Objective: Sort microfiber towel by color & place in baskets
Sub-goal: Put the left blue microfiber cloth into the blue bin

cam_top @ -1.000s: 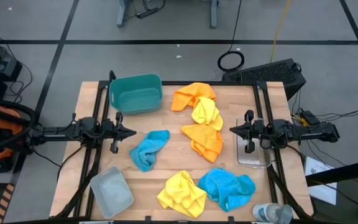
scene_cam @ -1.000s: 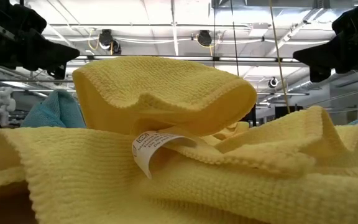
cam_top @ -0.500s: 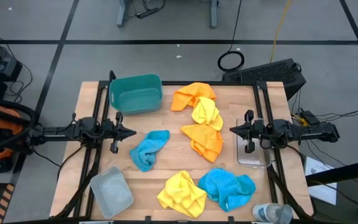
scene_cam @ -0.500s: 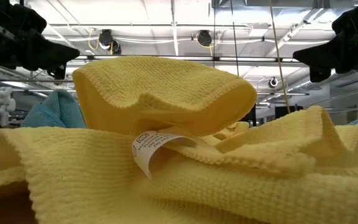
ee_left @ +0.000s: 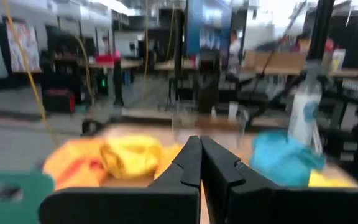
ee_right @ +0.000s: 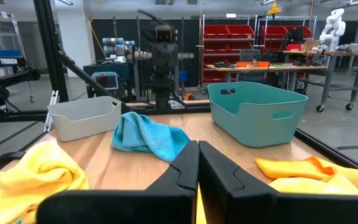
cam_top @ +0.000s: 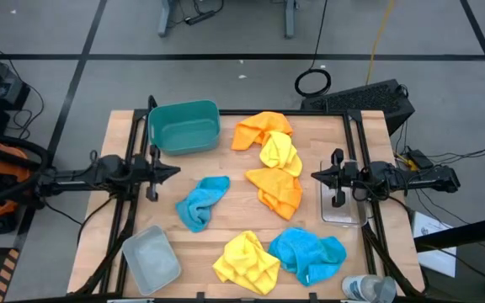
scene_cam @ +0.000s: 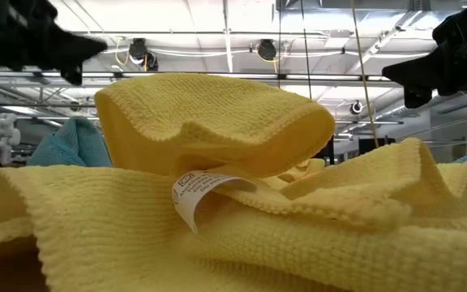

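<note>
Six towels lie loose on the wooden table: a blue one [cam_top: 202,201] at centre left, a blue one [cam_top: 306,252] and a yellow one [cam_top: 247,261] near the front edge, a yellow one [cam_top: 279,153] between two orange ones [cam_top: 262,129] [cam_top: 276,190]. The teal basket [cam_top: 183,126] stands at the far left, the pale grey basket [cam_top: 151,258] at the near left, and the clear basket [cam_top: 342,206] at the right, under the right arm. My left gripper [cam_top: 176,171] is shut and empty above the table's left part. My right gripper [cam_top: 313,176] is shut and empty above the right part.
A clear plastic bottle [cam_top: 369,289] stands at the near right corner. In the low view the near yellow towel [scene_cam: 217,186] fills the foreground and hides most of the table. Black frame rails run along the table's left and right sides.
My left gripper has risen and drawn back a little toward the table's left and far edges, staying shut. The towels and baskets lie as before.
</note>
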